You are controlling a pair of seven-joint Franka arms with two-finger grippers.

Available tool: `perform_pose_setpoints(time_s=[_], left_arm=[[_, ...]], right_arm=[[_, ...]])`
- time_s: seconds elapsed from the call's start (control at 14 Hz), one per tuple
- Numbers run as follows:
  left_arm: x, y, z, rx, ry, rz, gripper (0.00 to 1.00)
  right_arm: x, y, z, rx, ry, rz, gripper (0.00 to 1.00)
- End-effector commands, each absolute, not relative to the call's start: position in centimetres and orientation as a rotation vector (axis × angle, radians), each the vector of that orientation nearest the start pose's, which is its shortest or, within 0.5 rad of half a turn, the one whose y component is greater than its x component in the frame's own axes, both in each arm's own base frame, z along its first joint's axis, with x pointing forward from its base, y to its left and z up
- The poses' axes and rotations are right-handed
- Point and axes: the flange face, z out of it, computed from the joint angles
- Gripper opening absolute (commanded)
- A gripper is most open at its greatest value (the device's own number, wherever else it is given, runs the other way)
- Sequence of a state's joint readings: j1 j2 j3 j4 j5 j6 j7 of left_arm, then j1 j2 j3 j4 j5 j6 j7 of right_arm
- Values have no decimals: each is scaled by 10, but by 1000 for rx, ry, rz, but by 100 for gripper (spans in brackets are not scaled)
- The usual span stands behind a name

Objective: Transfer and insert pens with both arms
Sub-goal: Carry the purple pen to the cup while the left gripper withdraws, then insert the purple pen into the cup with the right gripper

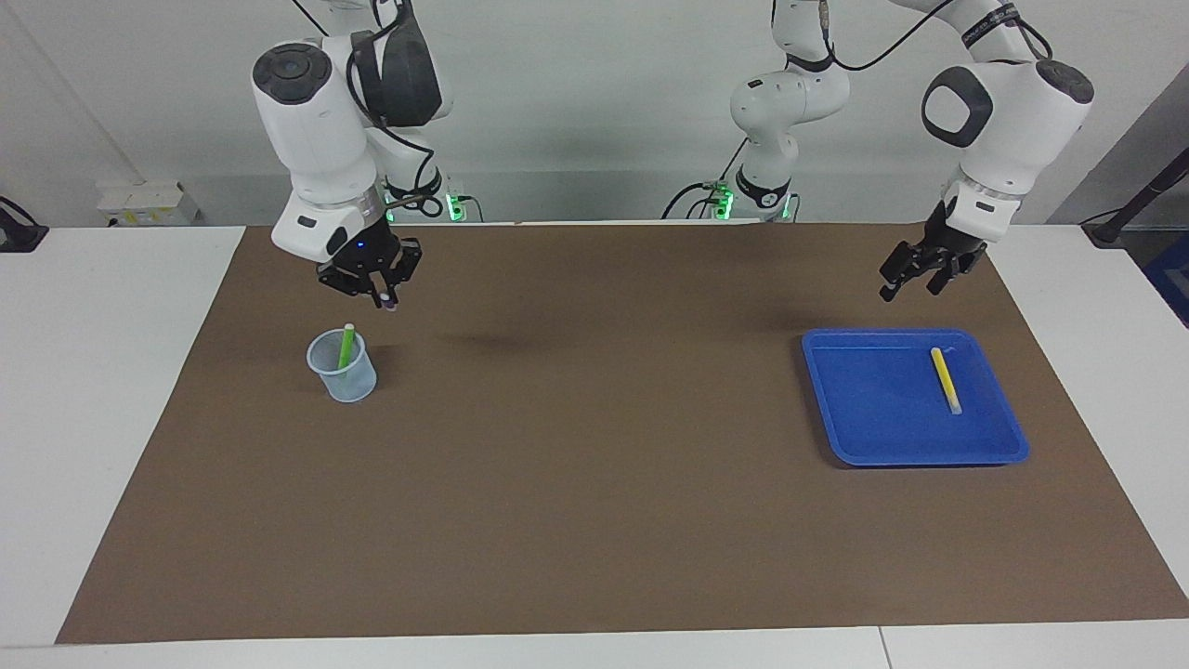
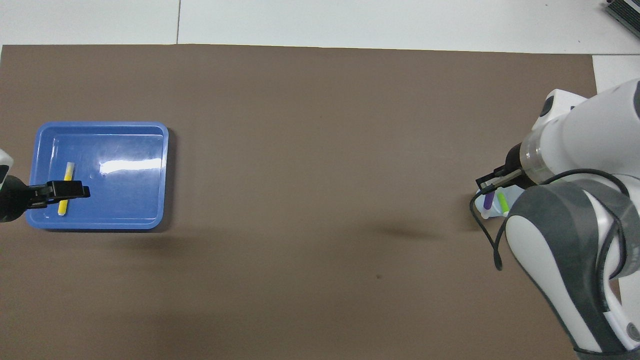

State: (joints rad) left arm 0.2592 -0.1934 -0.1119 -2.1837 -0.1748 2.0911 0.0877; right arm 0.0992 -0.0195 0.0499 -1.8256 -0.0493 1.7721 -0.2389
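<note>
Facing view shows both white jointed arms raised over the brown mat (image 1: 594,520) that covers the white table (image 1: 111,418). Nearest the robots, the right gripper (image 1: 384,299) hangs in the air with its fingertips pinched shut on the purple marker-like pen (image 1: 385,302), whose short tip pokes out just below the fingers; in the overhead view that pen (image 2: 488,201) slants down across the cup. Just below and slightly farther from the robots than those fingertips stands the small clear plastic cup (image 1: 342,366), at the right arm's end of the mat, not touching the purple pen. The bright green pen (image 1: 346,345) already leans upright inside that cup, its whitish cap above the rim.

At the other end, the left gripper (image 1: 915,275) hovers with its fingers spread wide and nothing between them. Below and farther from the robots than those fingers lies the shallow blue plastic tray (image 1: 864,437), flat on the mat. The yellow pen (image 1: 946,379) lies loose inside the tray, toward its outer side, clear of the left fingers; in the overhead view a raised fingertip (image 2: 67,189) merely overlaps it.
</note>
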Motion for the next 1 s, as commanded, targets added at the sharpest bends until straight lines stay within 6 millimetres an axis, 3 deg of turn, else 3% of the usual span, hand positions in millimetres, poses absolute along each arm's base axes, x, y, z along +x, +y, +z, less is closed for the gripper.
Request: perform_pose_setpoints(time_s=[0.0, 0.36, 0.64, 0.93], left_arm=[[512, 94, 454, -3229, -110, -208, 100], [537, 125, 419, -3158, 7, -239, 100], [547, 147, 398, -3143, 94, -251, 100], [558, 160, 366, -3108, 162, -265, 100]], right_arm=[[550, 47, 531, -3121, -787, 48, 0], [553, 23, 508, -3116, -826, -16, 0], [555, 20, 503, -3118, -836, -62, 0], [554, 9, 475, -3109, -877, -108, 0]])
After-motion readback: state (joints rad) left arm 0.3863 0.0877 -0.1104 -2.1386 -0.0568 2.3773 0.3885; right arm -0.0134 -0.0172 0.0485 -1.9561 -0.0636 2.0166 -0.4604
